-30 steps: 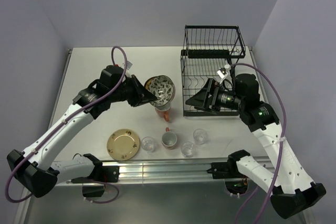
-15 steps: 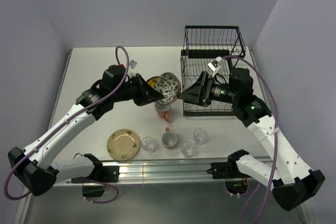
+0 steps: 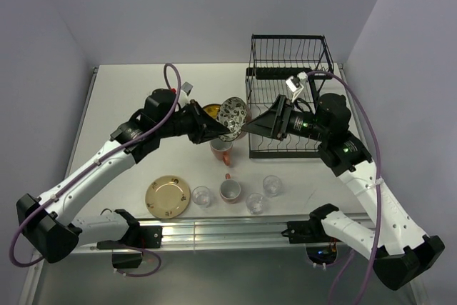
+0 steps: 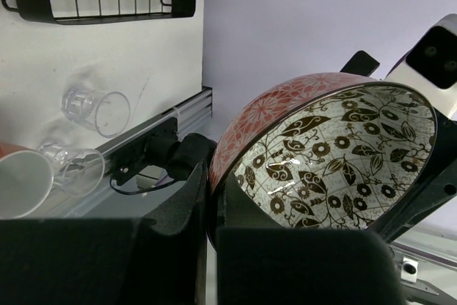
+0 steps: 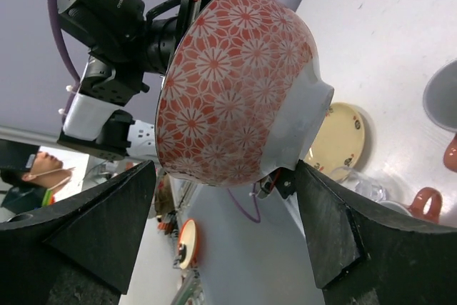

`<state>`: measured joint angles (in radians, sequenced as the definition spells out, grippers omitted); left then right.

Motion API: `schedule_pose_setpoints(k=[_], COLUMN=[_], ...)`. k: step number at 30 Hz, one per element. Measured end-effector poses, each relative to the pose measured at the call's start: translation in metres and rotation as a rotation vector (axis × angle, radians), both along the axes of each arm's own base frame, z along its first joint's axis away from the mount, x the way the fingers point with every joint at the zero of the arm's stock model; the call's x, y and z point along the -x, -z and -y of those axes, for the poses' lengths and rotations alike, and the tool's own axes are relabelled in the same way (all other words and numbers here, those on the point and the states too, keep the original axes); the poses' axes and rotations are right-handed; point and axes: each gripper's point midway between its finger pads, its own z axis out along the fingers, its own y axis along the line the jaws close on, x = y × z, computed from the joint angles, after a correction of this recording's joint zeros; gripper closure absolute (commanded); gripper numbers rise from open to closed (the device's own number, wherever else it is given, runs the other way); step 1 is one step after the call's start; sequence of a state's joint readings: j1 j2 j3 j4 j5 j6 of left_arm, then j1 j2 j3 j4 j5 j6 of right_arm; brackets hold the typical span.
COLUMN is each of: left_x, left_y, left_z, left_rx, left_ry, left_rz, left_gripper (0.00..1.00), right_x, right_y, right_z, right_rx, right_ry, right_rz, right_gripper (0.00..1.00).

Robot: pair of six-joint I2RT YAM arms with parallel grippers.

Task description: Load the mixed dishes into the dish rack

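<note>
While the left gripper (image 3: 218,131) is clamping the bowl (image 3: 233,112) by its rim, holding it tilted in mid-air just left of the rack (image 3: 285,71), the right gripper (image 3: 248,129), nearer the rack, is facing it wide open, flanking the bowl's red underside.

The bowl (image 3: 234,114) hung between my left gripper (image 3: 218,130) and my right gripper (image 3: 250,128), above a mug (image 3: 223,152), with the dish rack (image 3: 285,105) just right of it and, nearer, left to right, a plate (image 3: 168,196), a glass (image 3: 202,196), a second mug (image 3: 229,190) and two more glasses (image 3: 255,202).
</note>
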<state>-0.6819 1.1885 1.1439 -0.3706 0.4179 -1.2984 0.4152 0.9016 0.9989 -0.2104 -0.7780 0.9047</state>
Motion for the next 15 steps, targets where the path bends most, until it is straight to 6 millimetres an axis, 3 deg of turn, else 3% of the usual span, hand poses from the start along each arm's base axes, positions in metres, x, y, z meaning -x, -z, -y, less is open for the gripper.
schedule_pose_setpoints(k=[15], left_x=[0.002], left_y=[0.004], left_z=[0.010], left_rx=[0.086], left_ry=[-0.005], left_rz=[-0.078], left_gripper=[1.00], right_x=[-0.013], right_y=[0.001], right_z=[0.007], right_rx=[0.060], right_ry=[0.094], right_rz=[0.129], right_gripper=[0.22])
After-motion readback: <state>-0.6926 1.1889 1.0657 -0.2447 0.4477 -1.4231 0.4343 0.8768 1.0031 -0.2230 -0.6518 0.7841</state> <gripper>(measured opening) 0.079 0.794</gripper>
